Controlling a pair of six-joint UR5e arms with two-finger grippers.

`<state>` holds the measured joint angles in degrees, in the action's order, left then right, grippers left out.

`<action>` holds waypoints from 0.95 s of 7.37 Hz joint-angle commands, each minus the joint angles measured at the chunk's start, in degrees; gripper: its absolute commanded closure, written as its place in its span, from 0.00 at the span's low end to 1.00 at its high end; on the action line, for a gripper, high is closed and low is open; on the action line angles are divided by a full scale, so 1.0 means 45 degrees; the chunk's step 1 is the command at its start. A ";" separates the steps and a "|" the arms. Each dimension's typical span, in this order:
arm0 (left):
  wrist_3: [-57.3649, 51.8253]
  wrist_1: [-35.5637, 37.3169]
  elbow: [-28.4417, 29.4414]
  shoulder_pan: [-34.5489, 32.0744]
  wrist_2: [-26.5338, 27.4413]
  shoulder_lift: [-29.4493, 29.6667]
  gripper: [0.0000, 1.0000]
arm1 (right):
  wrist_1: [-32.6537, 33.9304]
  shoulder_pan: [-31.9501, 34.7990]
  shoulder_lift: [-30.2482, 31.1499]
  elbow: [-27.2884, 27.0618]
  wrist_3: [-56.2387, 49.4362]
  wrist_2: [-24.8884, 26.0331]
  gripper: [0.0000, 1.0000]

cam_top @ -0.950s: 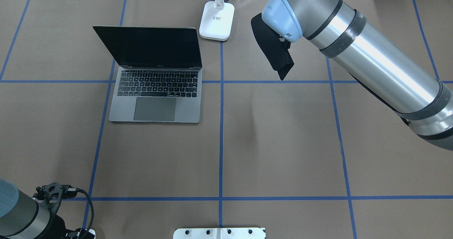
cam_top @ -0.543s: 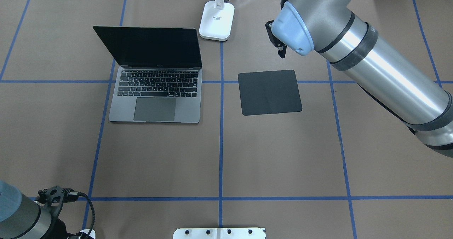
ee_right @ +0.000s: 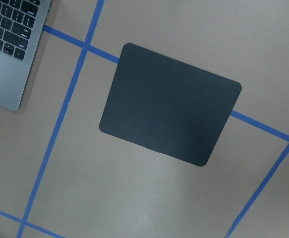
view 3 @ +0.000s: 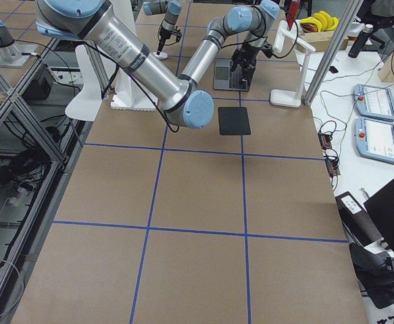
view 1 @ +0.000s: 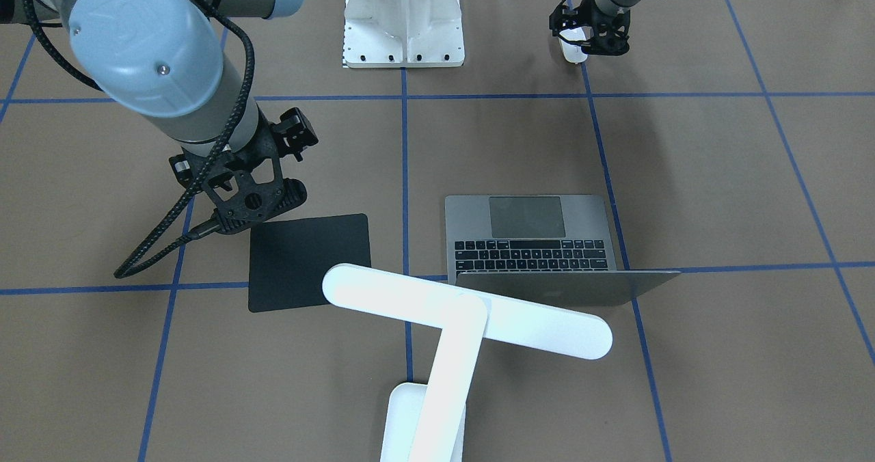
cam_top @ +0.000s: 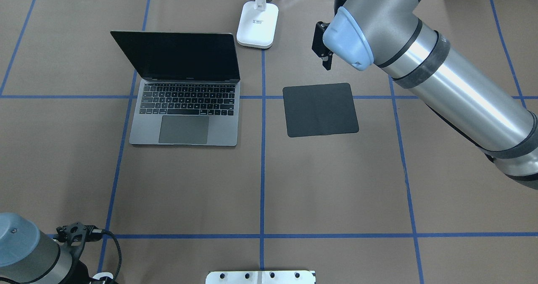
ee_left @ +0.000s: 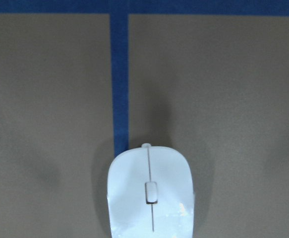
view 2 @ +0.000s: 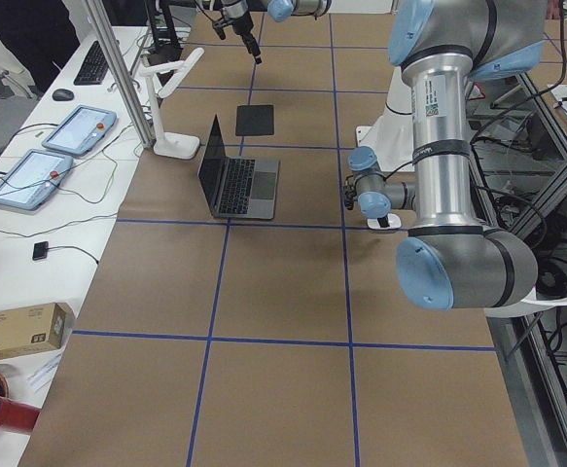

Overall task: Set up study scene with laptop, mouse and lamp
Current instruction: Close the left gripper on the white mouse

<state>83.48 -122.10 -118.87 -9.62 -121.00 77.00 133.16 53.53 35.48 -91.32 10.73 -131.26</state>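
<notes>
The open grey laptop (cam_top: 185,120) sits left of centre, with its dark screen toward the far edge. Behind its right corner stands the white lamp (cam_top: 257,25), and the lamp's bar head (view 1: 465,311) hangs over the table. My right gripper (cam_top: 326,59) hovers above the far edge of a black square pad (cam_top: 320,109). It is open and holds nothing. The white mouse (ee_left: 150,193) lies on the table by a blue tape line. My left gripper (view 1: 593,38) is directly over the mouse (view 1: 573,50). Its fingers are hidden, so I cannot tell its state.
A white bolted pedestal (view 1: 403,21) stands at the robot's edge of the table. Blue tape lines (cam_top: 262,170) divide the brown surface into squares. Tablets (view 2: 74,131) and a keyboard (view 2: 95,61) lie on a white side bench beyond the lamp.
The black pad hung from my right gripper 0.9 s ago and now lies flat on the table. That gripper has opened. My left arm has shifted slightly to the right.
</notes>
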 commanded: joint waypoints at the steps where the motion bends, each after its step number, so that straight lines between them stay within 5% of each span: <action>1: 0.0004 0.0005 0.0068 -0.0050 -0.0006 -0.0077 0.09 | 0.0000 -0.0021 0.0025 -0.0116 -0.0001 0.0067 0.00; 7: 0.0004 0.0005 0.0322 0.0009 -0.0006 0.0058 0.19 | 0.0019 -0.0021 0.0064 -0.0332 -0.0001 0.0087 0.00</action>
<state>83.50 -122.01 -117.45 -9.59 -121.05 77.10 133.24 53.44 35.68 -92.53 10.72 -130.89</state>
